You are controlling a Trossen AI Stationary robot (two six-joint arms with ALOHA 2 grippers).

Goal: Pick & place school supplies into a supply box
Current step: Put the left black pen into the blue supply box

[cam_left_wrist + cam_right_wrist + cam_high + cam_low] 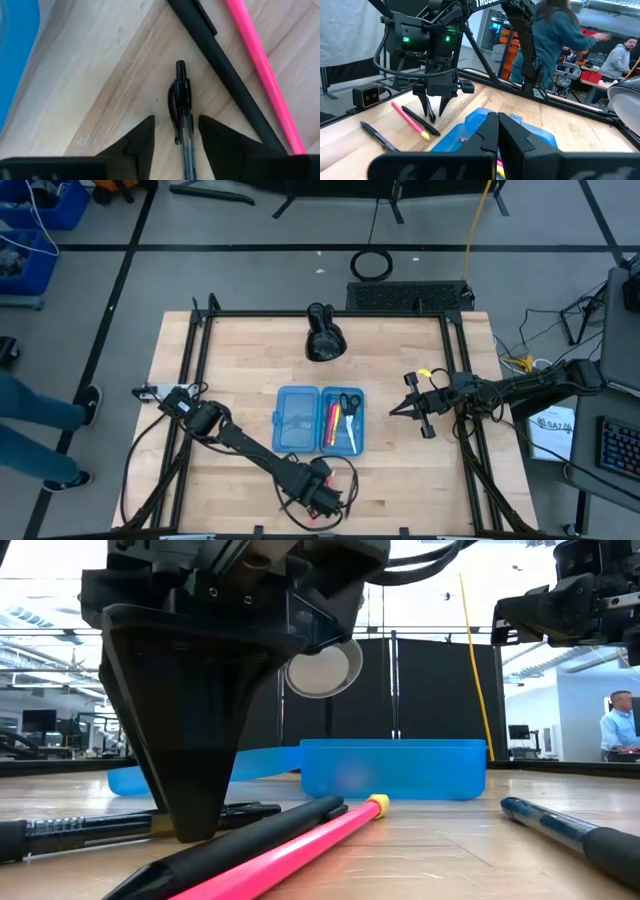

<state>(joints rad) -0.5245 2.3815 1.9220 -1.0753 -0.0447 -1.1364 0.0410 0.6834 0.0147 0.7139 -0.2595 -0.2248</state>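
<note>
1. A clear pen [184,125] lies on the table [400,470] near the open box [318,420], between the left gripper's [176,137] parted fingers, not yet clamped.
2. Judged step: picking; next, close and lift.
3. Right gripper [498,131], pinched empty, waits beside the box.

Looking down from above, you have the supply box [318,419] lying open at the table's [400,470] centre, with pens [336,421] and scissors [350,402] in its right half. Behind it, toward the table's far edge, sits a dome-shaped object [323,340]. Your left gripper [322,498] is down at the near edge, in front of the box, its fingers either side of a clear pen [184,120]; beside that lie a black pen [225,70] and a pink pencil [262,75]. Your right gripper [400,408] hangs right of the box.
</note>
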